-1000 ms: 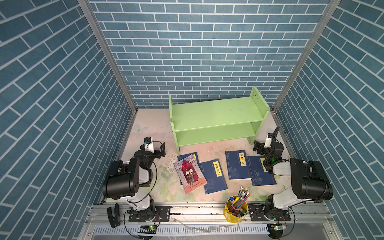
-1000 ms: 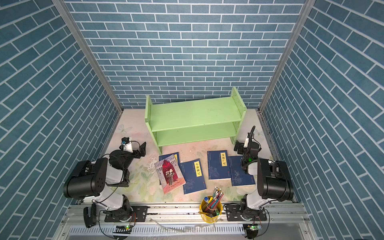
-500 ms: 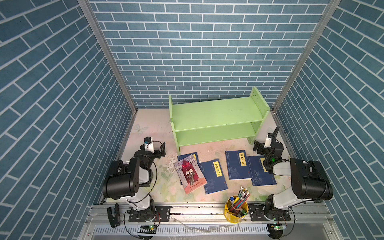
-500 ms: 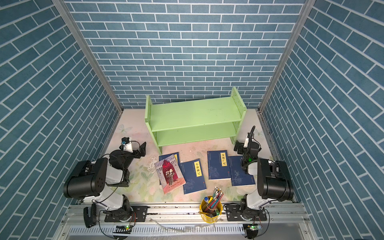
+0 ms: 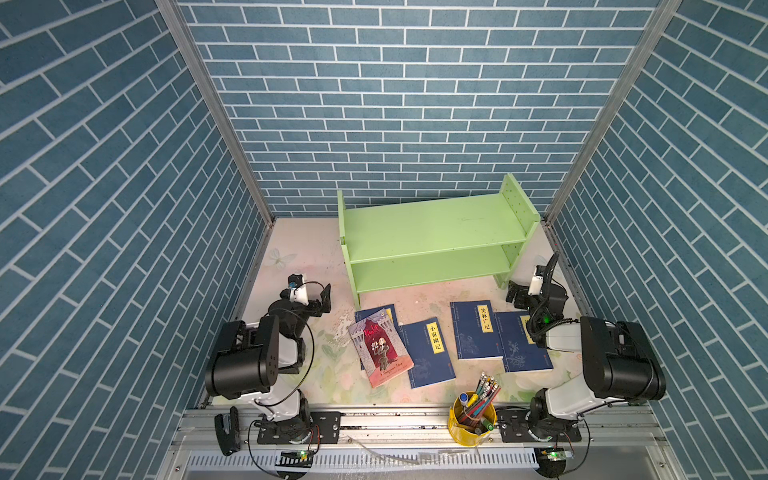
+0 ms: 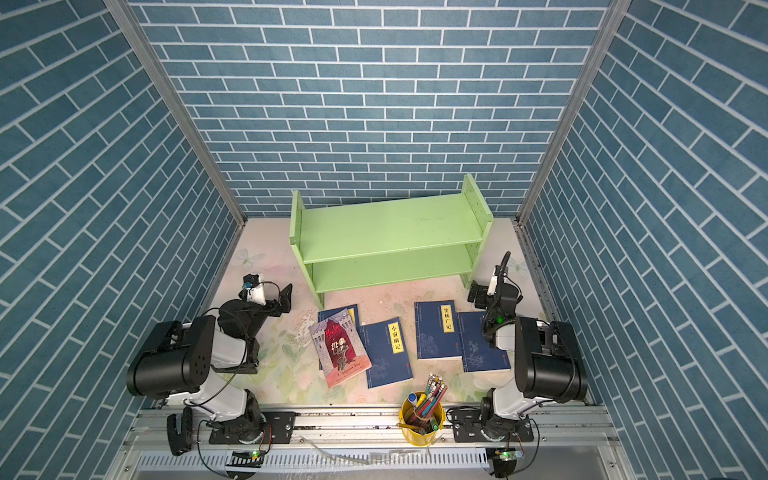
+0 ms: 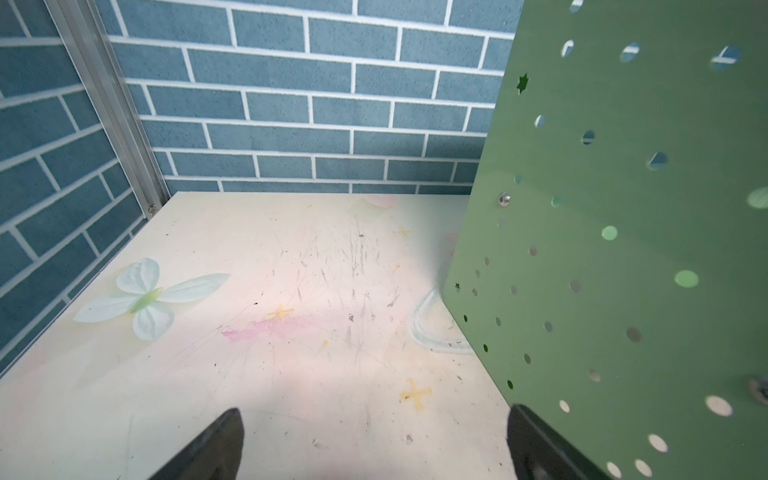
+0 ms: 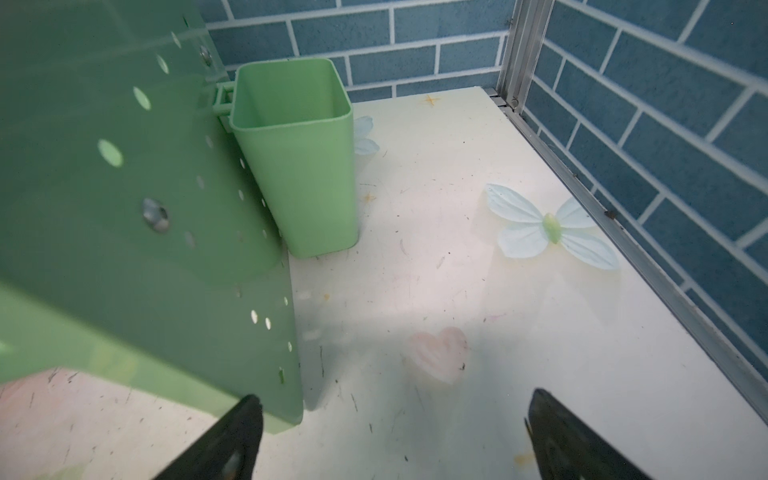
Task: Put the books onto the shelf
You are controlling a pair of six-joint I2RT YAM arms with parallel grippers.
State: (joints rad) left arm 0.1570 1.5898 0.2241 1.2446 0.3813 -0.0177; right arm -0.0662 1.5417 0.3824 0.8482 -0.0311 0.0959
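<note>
You have the light-green wooden two-tier shelf standing at the back of the pale flower-printed tabletop, near the rear blue brick-pattern wall. All five books lie flat on the tabletop in front of it.

From your left, the red-and-grey illustrated paperback lies tilted on top of the leftmost navy paperback and covers most of it. Its right edge overlaps the second navy paperback, which has a yellow title label. A little apart lies the third navy paperback, also yellow-labelled. Its right edge overlaps the rightmost navy paperback, and your right arm hides the far corner of that one.

Your left gripper sits low by the shelf's front left leg, well apart from the books. In the left wrist view its jaws are spread wide with only bare tabletop between them, and the shelf's peg-holed side panel stands just beside one finger.

Your right gripper sits by the shelf's front right leg, near the third navy paperback but not touching it. Its jaws are also wide apart and hold nothing. A light-green plastic cup hangs hooked on the outside of the shelf's right side panel.

A round yellow pot of pens stands at the front edge, between the two arm bases.
</note>
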